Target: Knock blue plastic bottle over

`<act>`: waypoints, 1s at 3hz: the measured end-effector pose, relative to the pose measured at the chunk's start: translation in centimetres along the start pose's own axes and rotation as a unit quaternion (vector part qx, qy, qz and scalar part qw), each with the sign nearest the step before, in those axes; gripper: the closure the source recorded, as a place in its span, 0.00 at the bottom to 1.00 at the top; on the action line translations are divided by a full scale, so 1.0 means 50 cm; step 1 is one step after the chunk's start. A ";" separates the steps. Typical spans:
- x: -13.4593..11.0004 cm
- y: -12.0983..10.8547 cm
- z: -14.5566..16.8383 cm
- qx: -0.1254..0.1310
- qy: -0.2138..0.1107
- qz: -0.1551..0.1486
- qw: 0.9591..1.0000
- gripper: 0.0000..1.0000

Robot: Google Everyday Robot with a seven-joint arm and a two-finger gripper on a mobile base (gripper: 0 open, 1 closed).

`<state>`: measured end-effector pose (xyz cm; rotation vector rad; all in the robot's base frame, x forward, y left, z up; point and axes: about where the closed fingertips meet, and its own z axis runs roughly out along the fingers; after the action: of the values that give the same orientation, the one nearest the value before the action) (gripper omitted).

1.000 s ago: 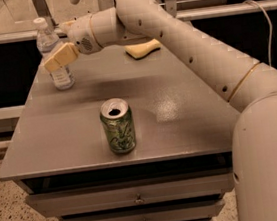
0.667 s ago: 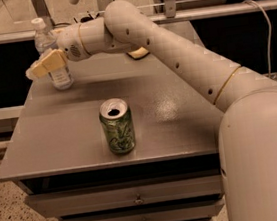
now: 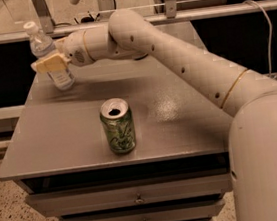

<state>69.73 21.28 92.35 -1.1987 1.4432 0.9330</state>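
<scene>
The blue plastic bottle (image 3: 50, 58) is slim and clear with a white cap and a pale label. It stands at the far left of the grey table (image 3: 180, 122) and tilts with its top toward the left. My gripper (image 3: 49, 64) reaches in from the right and its yellowish fingers press against the bottle's middle. The white arm (image 3: 183, 61) stretches across the table from the lower right.
A green soda can (image 3: 117, 125) stands upright at the front middle of the table. The table's left edge lies just beyond the bottle. A metal rail (image 3: 167, 16) runs behind the table. Drawers (image 3: 134, 199) sit under the tabletop.
My gripper has moved left against the bottle. The bottle stood upright before and now tilts to the left.
</scene>
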 end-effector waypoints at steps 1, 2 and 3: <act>-0.010 -0.011 -0.054 0.010 0.008 -0.002 1.000 0.78; -0.081 -0.042 -0.180 0.025 0.040 -0.036 0.998 1.00; -0.088 -0.044 -0.262 0.009 0.086 -0.050 0.995 1.00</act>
<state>69.11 9.22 99.40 -1.3517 1.5076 0.7607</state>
